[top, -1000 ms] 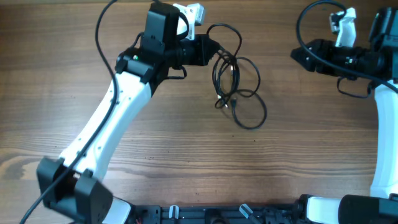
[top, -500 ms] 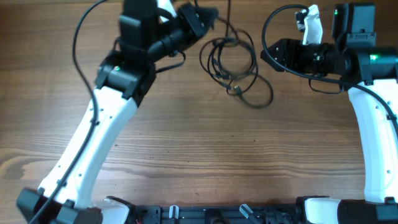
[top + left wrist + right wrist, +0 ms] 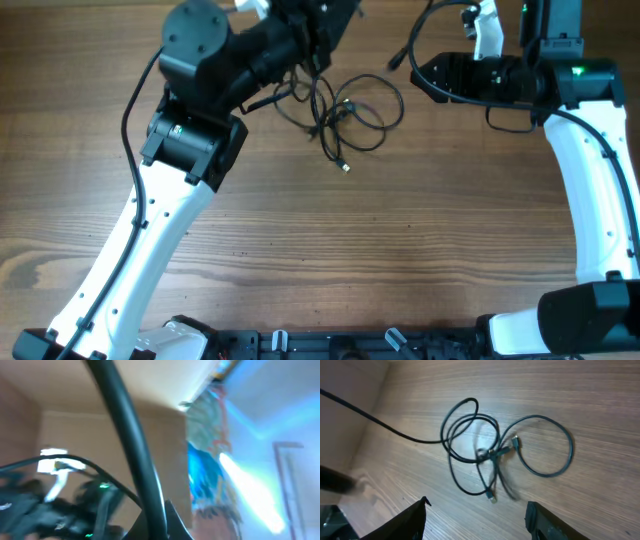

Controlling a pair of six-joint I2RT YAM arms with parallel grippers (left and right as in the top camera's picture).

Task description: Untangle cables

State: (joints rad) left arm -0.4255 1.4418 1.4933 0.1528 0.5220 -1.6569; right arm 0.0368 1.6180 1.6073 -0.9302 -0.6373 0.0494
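Note:
The cables are thin black cords in a loose tangle of loops on the wooden table, with a small plug end trailing toward me. My left gripper is raised at the table's far edge, shut on one cable that runs down between its jaws. In the right wrist view the cables lie spread ahead, one strand stretching away to the upper left. My right gripper hovers just right of the tangle; the right gripper is open with nothing between its fingers.
The wooden table spreads out in front of the tangle. Thick black wires are fixed to the white left arm. The white right arm stands along the right side. A black rail lines the near edge.
My left gripper rose toward the far edge, dragging the tangle left and stretching a strand. My right arm swung left toward the cables, its jaws spreading wider.

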